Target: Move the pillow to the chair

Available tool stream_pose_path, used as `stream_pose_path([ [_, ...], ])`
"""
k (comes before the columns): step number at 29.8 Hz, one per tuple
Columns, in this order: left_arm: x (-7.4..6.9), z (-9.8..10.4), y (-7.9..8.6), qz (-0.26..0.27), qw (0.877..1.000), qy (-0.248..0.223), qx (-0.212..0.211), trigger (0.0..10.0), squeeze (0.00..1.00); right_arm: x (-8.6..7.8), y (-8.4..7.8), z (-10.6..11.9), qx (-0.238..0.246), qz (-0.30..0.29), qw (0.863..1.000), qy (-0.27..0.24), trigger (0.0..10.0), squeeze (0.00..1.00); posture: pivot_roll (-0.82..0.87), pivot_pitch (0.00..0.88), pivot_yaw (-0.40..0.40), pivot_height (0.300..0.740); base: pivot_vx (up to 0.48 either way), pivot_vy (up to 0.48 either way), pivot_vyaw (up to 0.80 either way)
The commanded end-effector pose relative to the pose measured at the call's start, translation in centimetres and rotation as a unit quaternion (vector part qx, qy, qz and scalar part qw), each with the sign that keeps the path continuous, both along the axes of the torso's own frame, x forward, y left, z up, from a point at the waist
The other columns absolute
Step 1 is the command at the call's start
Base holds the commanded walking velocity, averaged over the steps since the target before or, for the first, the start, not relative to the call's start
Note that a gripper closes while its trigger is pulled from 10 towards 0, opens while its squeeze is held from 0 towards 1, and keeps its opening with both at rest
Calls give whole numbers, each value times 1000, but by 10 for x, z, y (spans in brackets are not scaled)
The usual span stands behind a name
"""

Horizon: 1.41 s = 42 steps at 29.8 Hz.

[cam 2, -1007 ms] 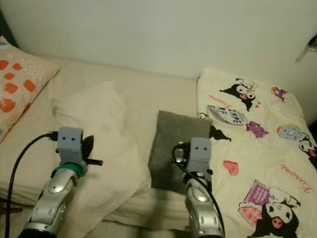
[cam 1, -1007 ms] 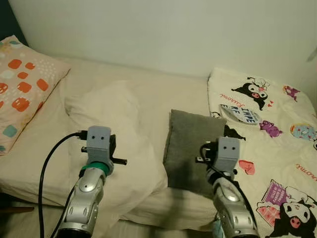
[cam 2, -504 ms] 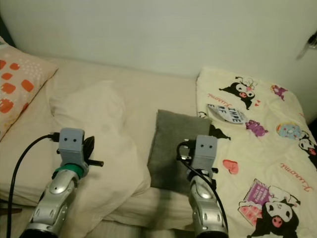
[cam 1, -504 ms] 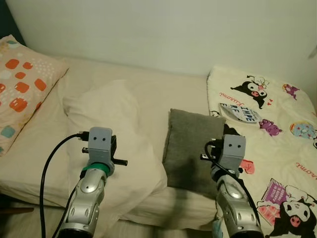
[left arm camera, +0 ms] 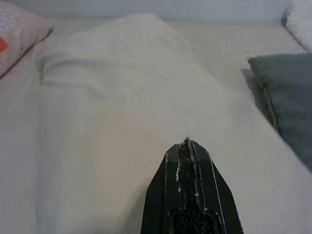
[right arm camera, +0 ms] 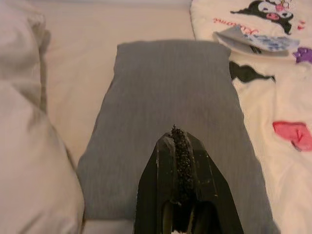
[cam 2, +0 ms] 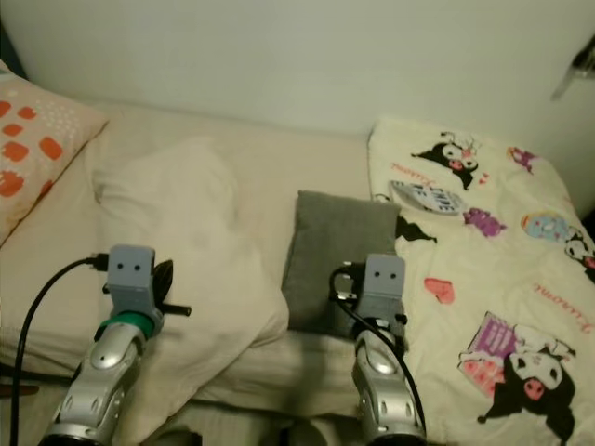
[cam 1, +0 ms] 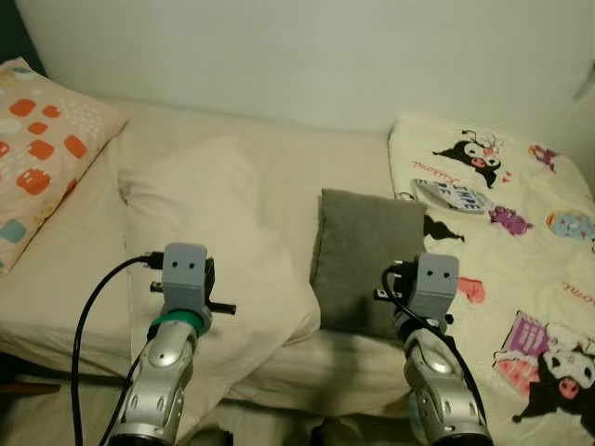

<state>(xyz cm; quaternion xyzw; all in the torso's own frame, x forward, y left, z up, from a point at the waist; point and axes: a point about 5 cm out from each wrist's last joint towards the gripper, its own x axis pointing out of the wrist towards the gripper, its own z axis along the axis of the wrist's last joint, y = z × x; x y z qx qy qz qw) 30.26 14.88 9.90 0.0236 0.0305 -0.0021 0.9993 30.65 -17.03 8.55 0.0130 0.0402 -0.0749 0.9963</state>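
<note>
Grey pillow (cam 1: 361,262) is lying on the bed (cam 1: 307,167) beside a cream blanket (cam 1: 214,242). Right gripper (right arm camera: 181,141) is hovering over it, fingers pressed together; left gripper (left arm camera: 186,151) likewise over the cream blanket

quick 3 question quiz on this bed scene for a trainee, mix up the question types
1. True or false: the right gripper has its fingers shut.
2. The grey pillow lies between the cream blanket and what?
A. a chair
B. the cartoon-print blanket
C. a lamp
3. Fill in: the left gripper points over the ____ blanket.

Key: 1 true; 2 B; 3 cream
</note>
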Motion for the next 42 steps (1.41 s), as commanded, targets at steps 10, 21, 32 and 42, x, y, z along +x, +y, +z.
stream_pose_path([
  [10,0,-1,-3,-4,1000,0,1,10000,0,-3,-6,-7,-10,-9,1000,16,10000,0,-14,52,13,615,0,0,0],
  [21,-4,0,-4,-16,1000,1,8,10000,0,1,-7,-5,-5,-14,1000,15,10000,0,2,111,51,596,0,0,0],
  [32,-8,25,5,25,997,-75,-24,10000,0,25,-42,12,51,-64,996,-32,10000,1000,27,184,38,596,0,0,0],
  [42,-15,38,10,10,995,-102,-20,10000,0,36,-72,14,223,-105,967,-62,10000,1000,62,212,47,596,0,0,0],
])
